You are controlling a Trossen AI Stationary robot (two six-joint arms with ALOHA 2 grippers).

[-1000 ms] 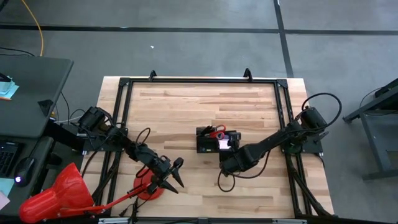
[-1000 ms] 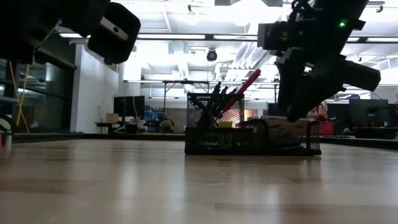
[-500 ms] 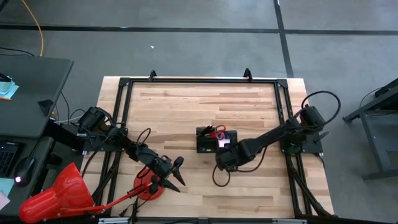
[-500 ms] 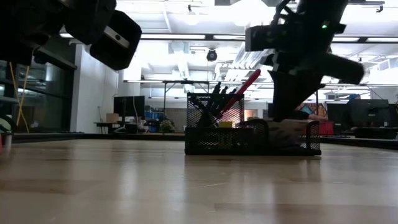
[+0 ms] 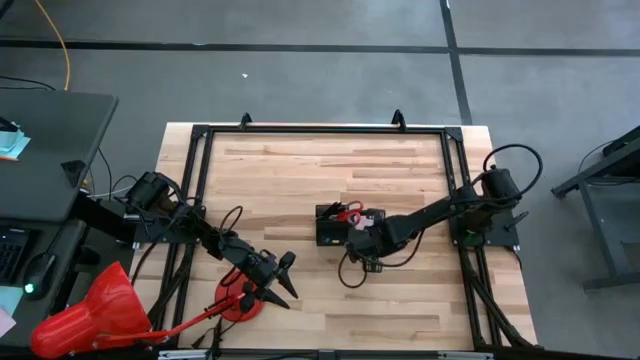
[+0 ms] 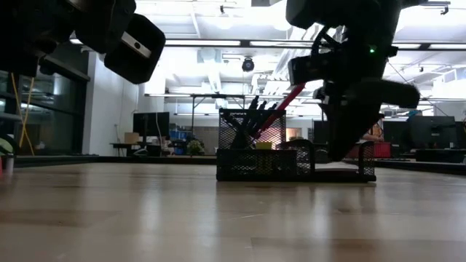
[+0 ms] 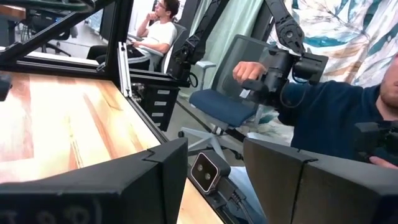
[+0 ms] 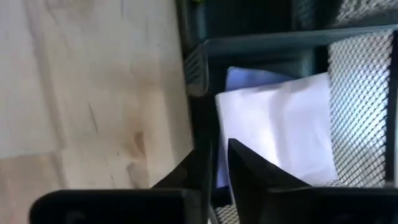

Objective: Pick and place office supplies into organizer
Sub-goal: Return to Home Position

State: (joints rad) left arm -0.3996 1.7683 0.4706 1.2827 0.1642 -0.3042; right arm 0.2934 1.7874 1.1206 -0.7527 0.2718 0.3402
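Jaws: the left gripper [image 5: 282,278] stands spread in a wide V, holding nothing. The right gripper [image 8: 221,168] has its fingers [image 8: 199,171] parted by a narrow slit, with nothing between them.

Wooden table [image 5: 330,160]: bordered by black frame rails [image 5: 200,200]. A red cone [image 5: 90,310] lies off its left corner, and a red disc [image 5: 235,303] sits at the edge next to it.

Left gripper: hovers just beside the disc, near the table's front edge.

Right gripper: hangs directly over the organizer.

Black mesh organizer [image 5: 328,232]: sits at the table's centre, well clear of every edge.

Contents:
- Red-handled scissors [image 6: 287,102] and dark pens [image 6: 251,116] stand tilted in the tall compartment.
- A pale sticky pad [image 8: 273,130] lies flat in a low compartment.
- A purple pad [image 8: 249,78] shows from under the sticky pad.
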